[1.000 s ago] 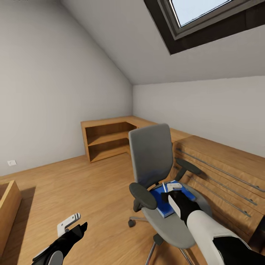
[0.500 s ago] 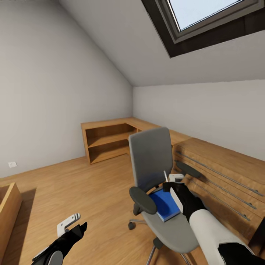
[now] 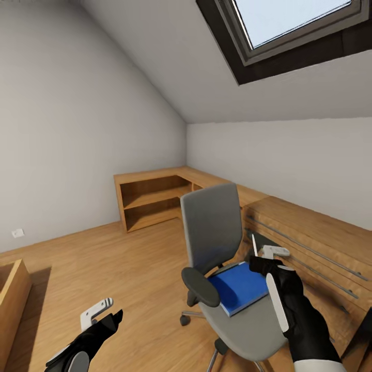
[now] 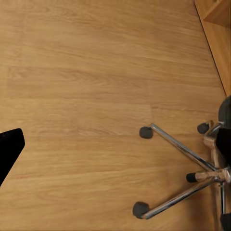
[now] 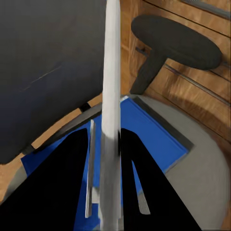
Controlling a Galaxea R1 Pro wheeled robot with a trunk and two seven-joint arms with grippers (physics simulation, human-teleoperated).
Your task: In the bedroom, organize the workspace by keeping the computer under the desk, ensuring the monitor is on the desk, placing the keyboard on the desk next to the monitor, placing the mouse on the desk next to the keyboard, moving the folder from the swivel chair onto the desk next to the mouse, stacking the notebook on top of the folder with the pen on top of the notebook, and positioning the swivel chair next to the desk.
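Your right pincer [image 3: 264,254] is clamped on the thin light-grey pen [image 5: 111,91], held above the flat bright-blue folder [image 3: 239,285] on the grey upholstered swivel chair [image 3: 214,227]. Lift clear of the black armrest [image 3: 200,280], then swing toward open floor; wooden drawers crowd your right. I cannot tell whether the left pincer [image 3: 98,315] is open.

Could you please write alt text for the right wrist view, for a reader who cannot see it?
The right gripper is shut on a thin light-grey pen, held above the blue folder lying on the swivel chair seat. Beyond are the chair's backrest, a black armrest and wooden drawers.
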